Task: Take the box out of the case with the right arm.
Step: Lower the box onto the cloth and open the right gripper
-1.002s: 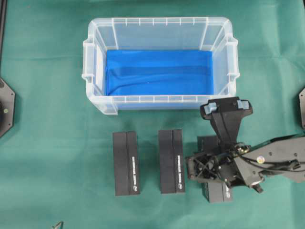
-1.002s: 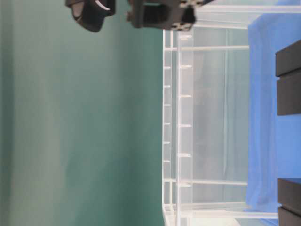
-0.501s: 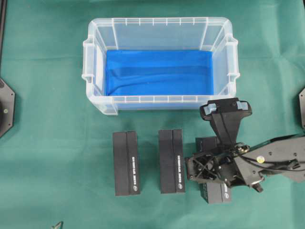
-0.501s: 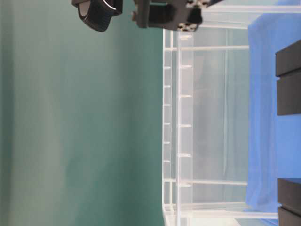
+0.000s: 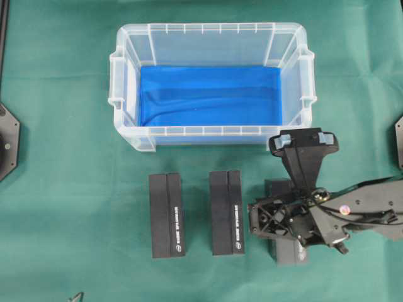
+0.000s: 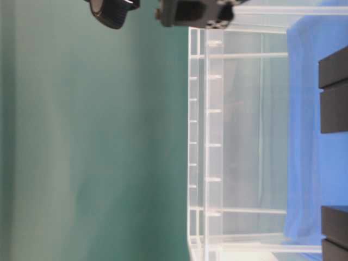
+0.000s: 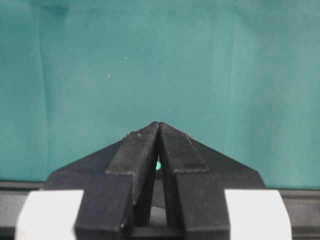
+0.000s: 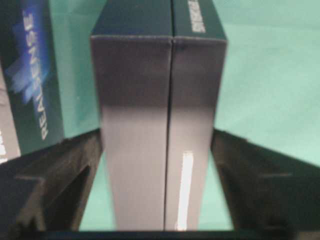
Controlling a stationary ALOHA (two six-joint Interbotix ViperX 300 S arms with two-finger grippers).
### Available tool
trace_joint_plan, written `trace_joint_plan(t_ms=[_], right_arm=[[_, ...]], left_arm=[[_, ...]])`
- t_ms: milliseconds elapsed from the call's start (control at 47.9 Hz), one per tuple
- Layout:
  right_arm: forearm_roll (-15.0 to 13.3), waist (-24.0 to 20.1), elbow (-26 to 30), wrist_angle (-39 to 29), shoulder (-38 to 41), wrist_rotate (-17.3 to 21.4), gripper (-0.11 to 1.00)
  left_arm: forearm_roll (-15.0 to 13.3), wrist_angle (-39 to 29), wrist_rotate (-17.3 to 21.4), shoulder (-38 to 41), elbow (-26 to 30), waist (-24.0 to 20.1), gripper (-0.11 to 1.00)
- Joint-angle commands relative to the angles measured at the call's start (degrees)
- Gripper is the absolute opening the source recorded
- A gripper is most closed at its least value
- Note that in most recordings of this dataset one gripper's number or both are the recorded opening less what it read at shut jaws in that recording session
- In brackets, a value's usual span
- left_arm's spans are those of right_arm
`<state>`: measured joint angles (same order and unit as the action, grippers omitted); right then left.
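"REALSENSE" printed on neighbouring box [image 8: 30,75]; right tool [image 8: 159,165] spread, straddling box [image 8: 160,125]; left tool [image 7: 159,150] clenched.

A table covered in green cloth [image 5: 63,207] carries a clear rectangular plastic case [image 5: 129,135] with a blue bottom lining, and in front of it three long black cardboard boxes in a row: left [image 5: 167,215], middle [image 5: 227,212], right [image 5: 291,251] (mostly hidden).

The all-black boxy right arm [image 5: 362,207] reaches in from the right, its lattice-frame gripper [image 8: 159,165] spread wide. The left gripper's 2 black fingers [image 7: 142,150] meet at the tips.
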<state>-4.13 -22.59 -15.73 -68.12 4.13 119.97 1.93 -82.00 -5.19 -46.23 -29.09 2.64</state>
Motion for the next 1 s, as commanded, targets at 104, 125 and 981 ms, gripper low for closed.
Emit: trace_joint_plan(t_ms=[104,125,981], right_arm=[[0.09,0.09,1.49,-0.70,-1.67,0.09,0.88],[0.09,0.09,1.58,-0.70,-1.67,0.09,0.87],[-3.52,0.97,18.19,-25.66,-6.68,-3.08,0.86]], left_arm=[[0.09,0.18,0.09,0.35,1.32,-0.18,0.00],[0.09,0.18,0.09,0.35,1.41,-0.18,0.00],[0.09,0.18,-0.09,0.62,1.49,-0.18,0.00]])
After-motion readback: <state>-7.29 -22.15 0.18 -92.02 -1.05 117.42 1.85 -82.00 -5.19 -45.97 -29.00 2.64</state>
